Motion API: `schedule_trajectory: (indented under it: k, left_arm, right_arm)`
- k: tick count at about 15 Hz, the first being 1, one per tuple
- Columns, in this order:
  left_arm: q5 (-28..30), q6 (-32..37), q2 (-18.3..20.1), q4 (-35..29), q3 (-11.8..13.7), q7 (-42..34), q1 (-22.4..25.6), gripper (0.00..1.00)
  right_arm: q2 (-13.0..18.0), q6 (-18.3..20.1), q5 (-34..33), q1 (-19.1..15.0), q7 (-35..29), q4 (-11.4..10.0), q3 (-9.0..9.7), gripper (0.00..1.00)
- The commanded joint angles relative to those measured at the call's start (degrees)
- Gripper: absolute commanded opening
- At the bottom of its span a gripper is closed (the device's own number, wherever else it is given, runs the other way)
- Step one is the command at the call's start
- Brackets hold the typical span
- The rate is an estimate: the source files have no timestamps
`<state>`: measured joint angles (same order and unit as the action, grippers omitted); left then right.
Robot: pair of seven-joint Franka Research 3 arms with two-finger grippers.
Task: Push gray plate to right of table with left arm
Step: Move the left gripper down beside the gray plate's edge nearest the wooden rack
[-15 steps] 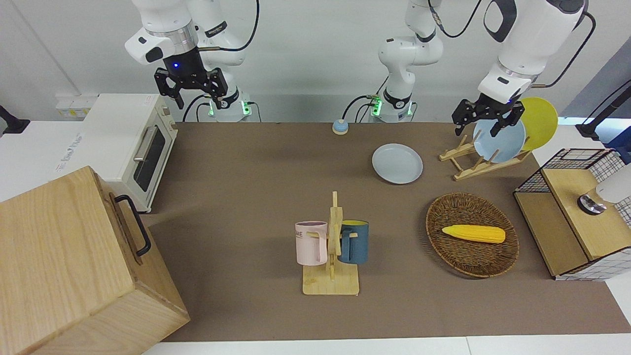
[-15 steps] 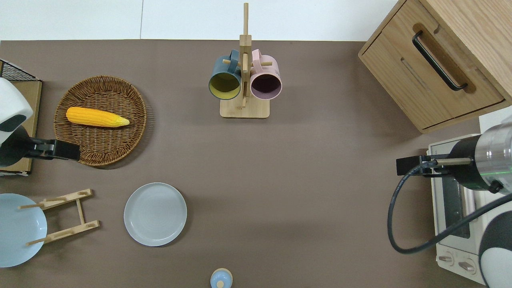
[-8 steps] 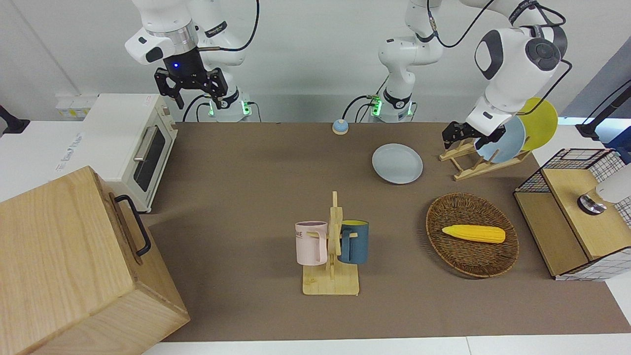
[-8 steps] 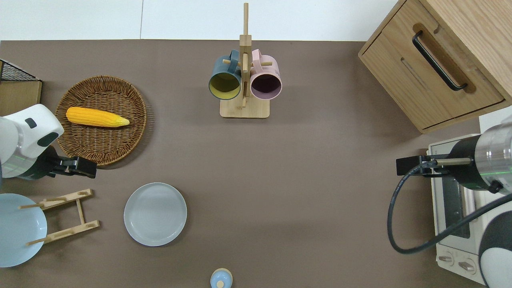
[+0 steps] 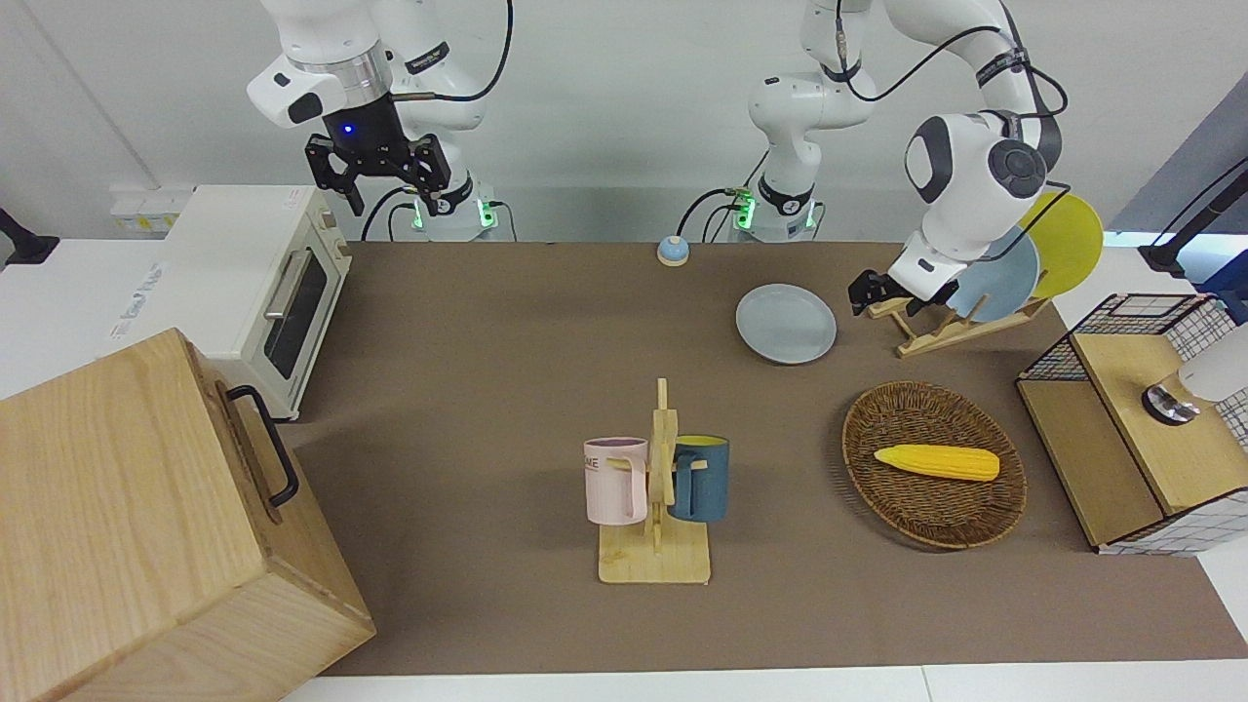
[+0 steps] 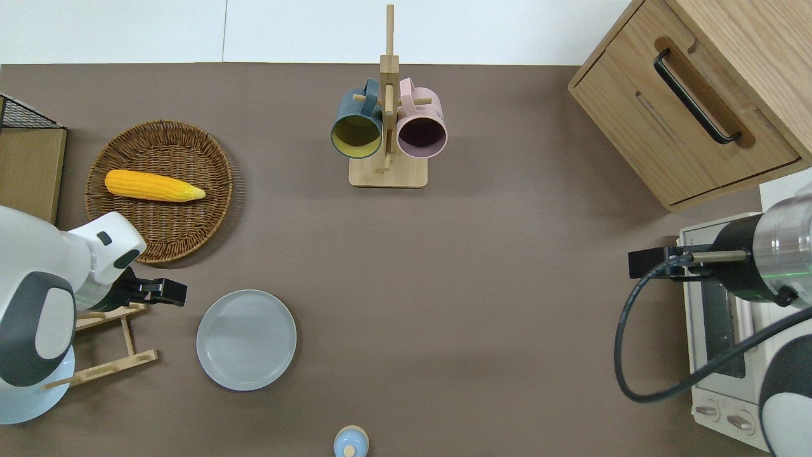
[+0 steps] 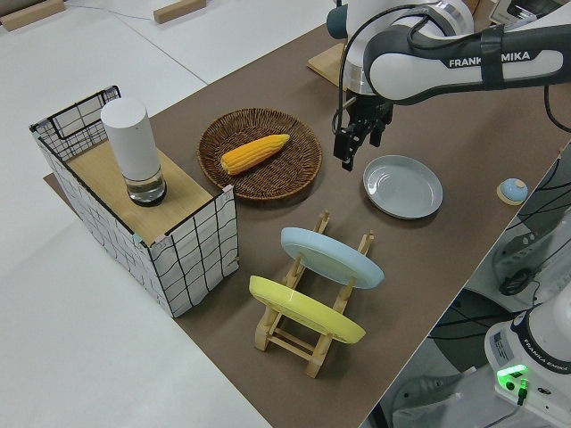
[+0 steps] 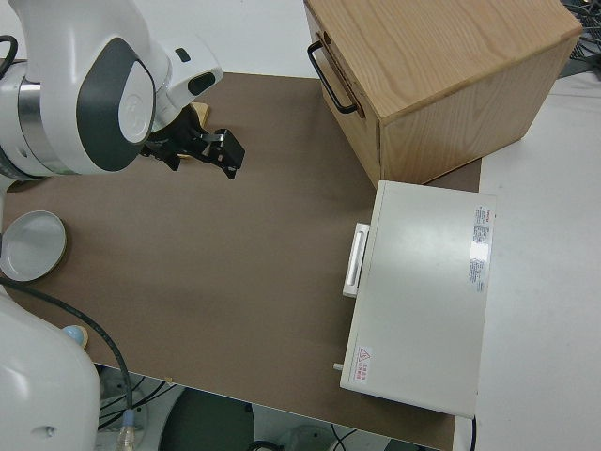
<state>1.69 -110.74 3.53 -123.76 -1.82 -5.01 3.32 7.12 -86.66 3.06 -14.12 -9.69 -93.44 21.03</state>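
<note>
The gray plate point(image 5: 786, 323) lies flat on the brown table point(image 5: 487, 370), near the robots' edge toward the left arm's end; it also shows in the overhead view point(image 6: 246, 339) and the left side view point(image 7: 402, 185). My left gripper point(image 6: 171, 292) hangs fingers down over bare table between the wicker basket and the wooden dish rack, just off the plate's rim toward the left arm's end, not touching it. It looks open and empty point(image 7: 352, 152). My right gripper point(image 5: 388, 175) is parked, open and empty.
A dish rack point(image 5: 936, 327) holds a light blue plate point(image 5: 1009, 283) and a yellow plate point(image 5: 1072, 239). A basket point(image 5: 858, 429) holds corn. A mug tree point(image 5: 658, 487) stands mid-table. A wooden cabinet point(image 5: 146, 526), toaster oven point(image 5: 263, 283), wire crate point(image 5: 1141, 419) and small blue bell point(image 5: 672, 251) line the edges.
My left arm has swung down from over the dish rack toward the gray plate, its gripper now lower and close to the plate's rim. The plate and right arm have not moved.
</note>
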Motion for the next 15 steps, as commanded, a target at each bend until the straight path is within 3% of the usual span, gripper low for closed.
schedule_trajectory:
  k: [1, 7, 11, 15]
  left_arm:
    - [1.1, -6.1, 7.3, -11.0, -0.6, -0.6, 0.5, 0.98]
    - [2.4, -14.7, 13.4, -23.4, -1.8, -0.5, 0.0, 0.97]
    - [2.4, -19.2, 12.6, -26.1, -2.4, -0.5, 0.7, 0.97]
    - [2.5, -21.8, 9.2, -26.4, -2.5, -0.5, 0.6, 0.84]
  right_arm:
    - [1.6, 0.1, 1.2, -1.7, -0.7, -1.6, 1.03, 0.996]
    - [1.6, 0.1, 1.2, -1.7, -0.7, -1.6, 1.03, 0.996]
    - [1.6, 0.1, 1.2, -1.7, -0.7, -1.6, 1.03, 0.996]
    - [1.6, 0.1, 1.2, -1.7, -0.7, -1.6, 1.03, 0.996]
